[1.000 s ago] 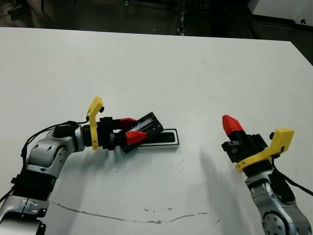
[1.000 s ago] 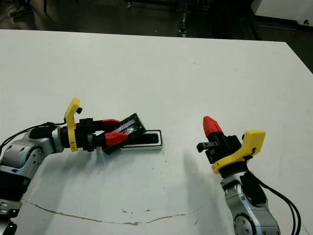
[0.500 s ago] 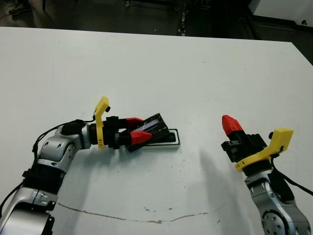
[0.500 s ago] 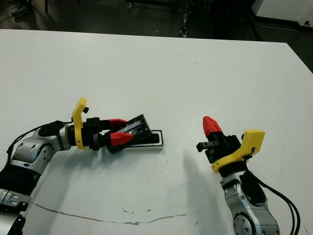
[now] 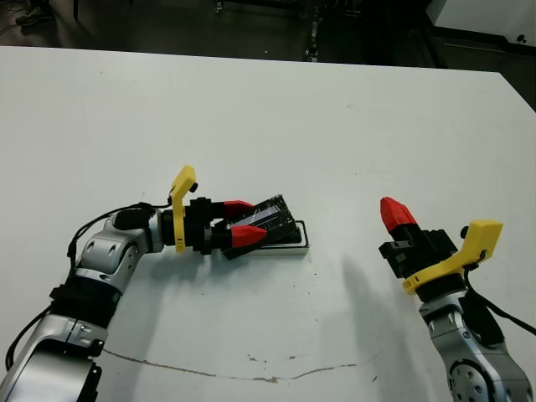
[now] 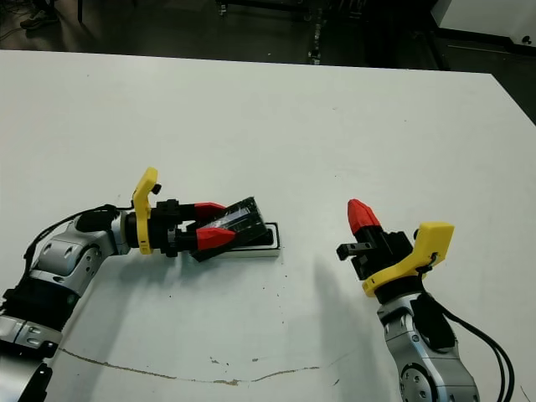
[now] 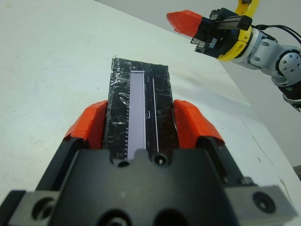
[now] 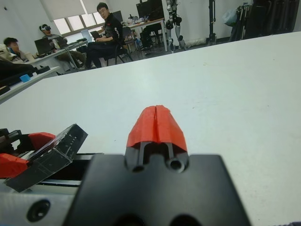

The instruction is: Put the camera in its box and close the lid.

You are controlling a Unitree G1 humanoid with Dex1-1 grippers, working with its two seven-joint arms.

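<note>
Our left end effector (image 5: pixel 244 223) grasps the lid (image 5: pixel 266 219) by its near end, tilted over the box (image 5: pixel 295 244) on the worktop (image 5: pixel 335 126), long axes roughly aligned, while our right end effector (image 5: pixel 394 213), clenched and empty, hangs well apart.

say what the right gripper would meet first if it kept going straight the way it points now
Probably nothing close: the right gripper points up-table and a bit leftward over bare table. The lid in the left gripper seems off to its side, though depth is uncertain.
</note>
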